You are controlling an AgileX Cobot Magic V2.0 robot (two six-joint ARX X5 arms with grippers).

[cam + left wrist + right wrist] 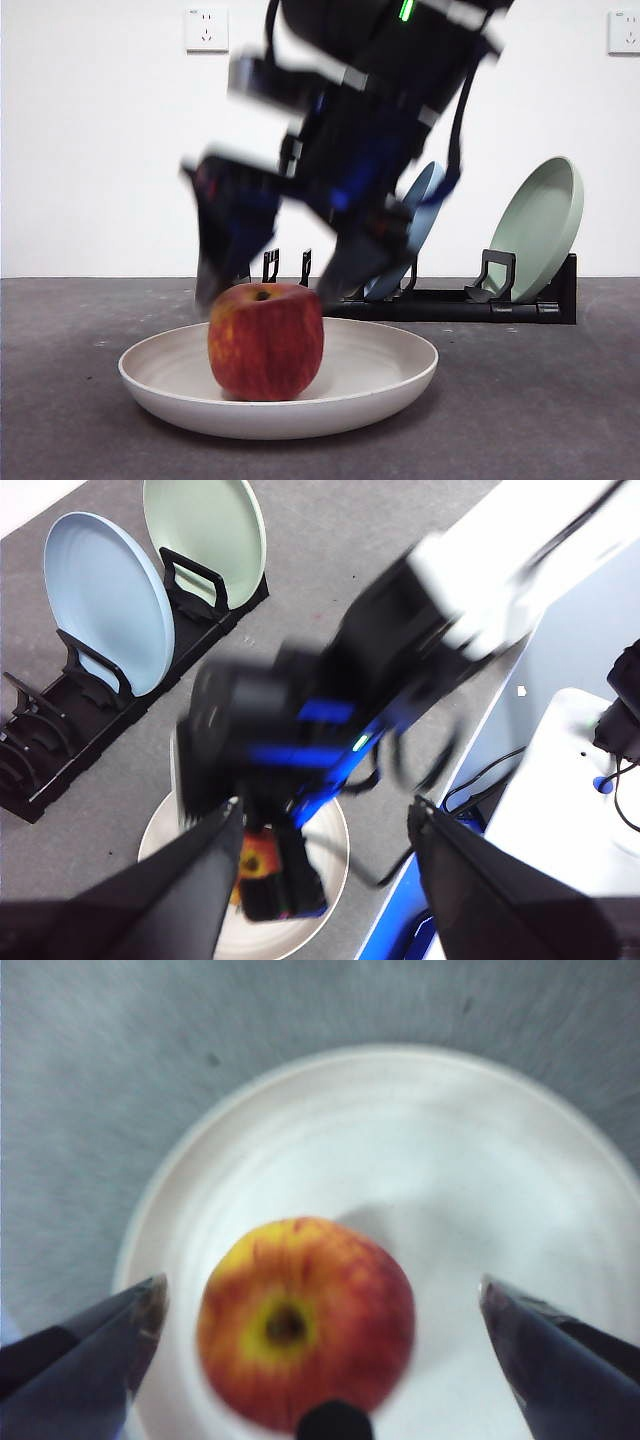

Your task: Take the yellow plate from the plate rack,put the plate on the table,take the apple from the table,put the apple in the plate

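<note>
With the red apple with yellow-orange streaks and a dark stem dimple (265, 340) sitting upright in the large pale cream shallow plate (390, 380), that plate lies flat on the dark grey matte table (540, 400), out of the rack. Right gripper (320, 1310) hangs directly over the apple, jaws spread wide to either side and clear of it, gripping nothing; in the front view its motion-blurred black arm (340, 150) fills the upper middle, fingertips just above and behind the fruit. Left gripper (325, 855) is well up and off to the side, looking down on the scene, jaws parted and empty. Apple sits a bit off the plate's centre in the right wrist view, touching the plate floor. Long low black plastic plate rack (470, 300) stands behind on the table, holding a tilted light blue round plate (105, 600) and a sage-green round plate (540, 225) in neighbouring slots; remaining slots show bare prongs.
</note>
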